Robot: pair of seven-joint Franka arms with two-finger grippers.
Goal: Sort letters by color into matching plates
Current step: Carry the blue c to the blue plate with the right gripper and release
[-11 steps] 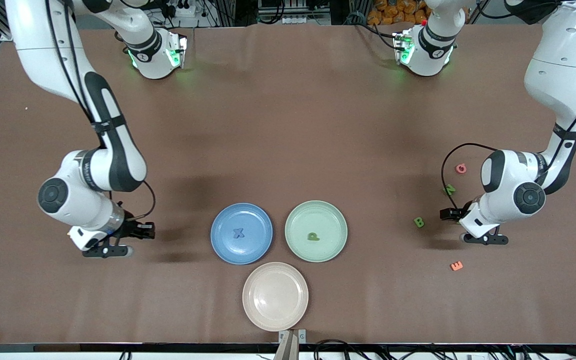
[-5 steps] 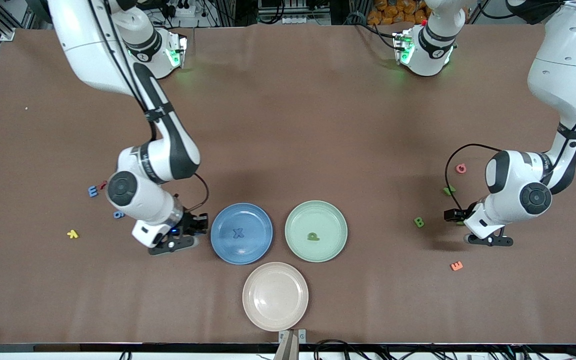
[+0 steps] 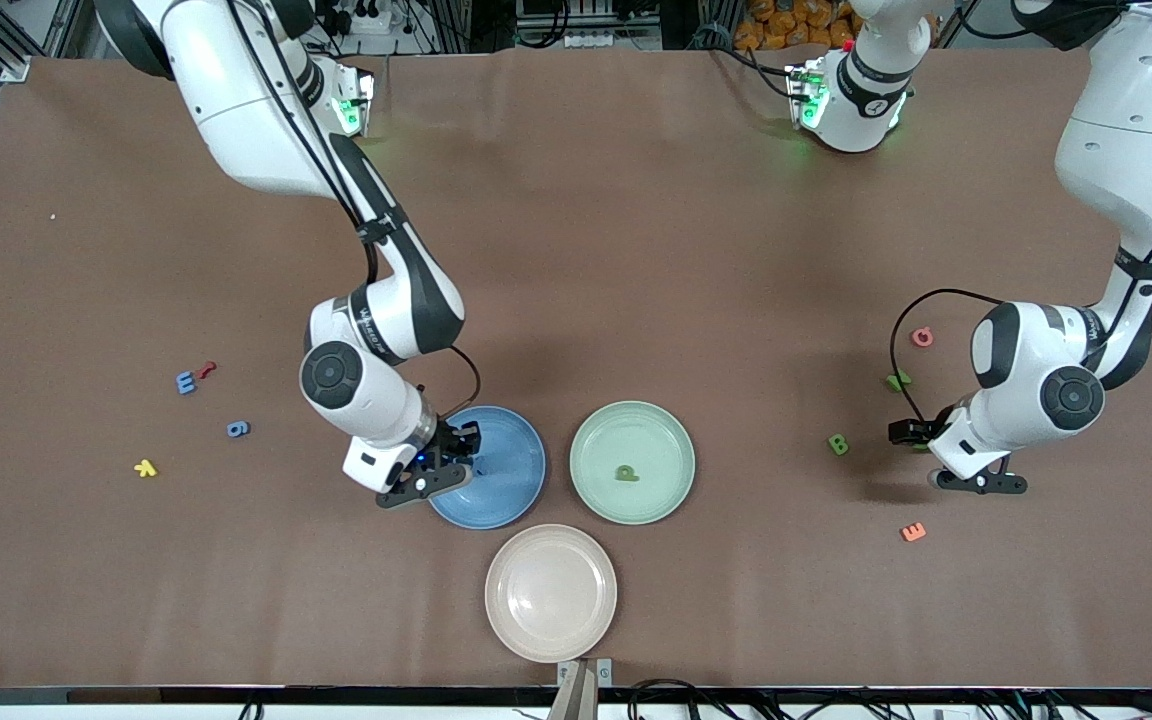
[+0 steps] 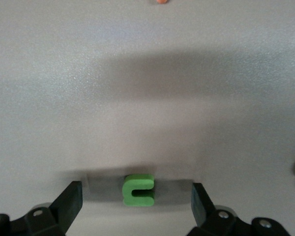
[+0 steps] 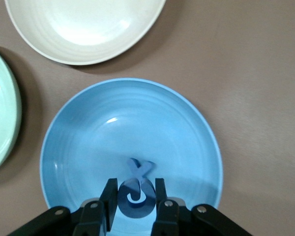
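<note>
The right arm has swung in from its end of the tabletop [image 3: 576, 200], and the right gripper [image 5: 135, 196] now hangs over the blue plate [image 3: 516, 490], clamped on a blue letter [image 5: 134, 197] above the blue X [image 5: 140, 168] lying there; a drop would sort it. The left gripper [image 4: 135, 201] hovers low, jaws spread either side of a green letter [image 4: 137, 190]. In the front view that letter is hidden under the left gripper.
</note>
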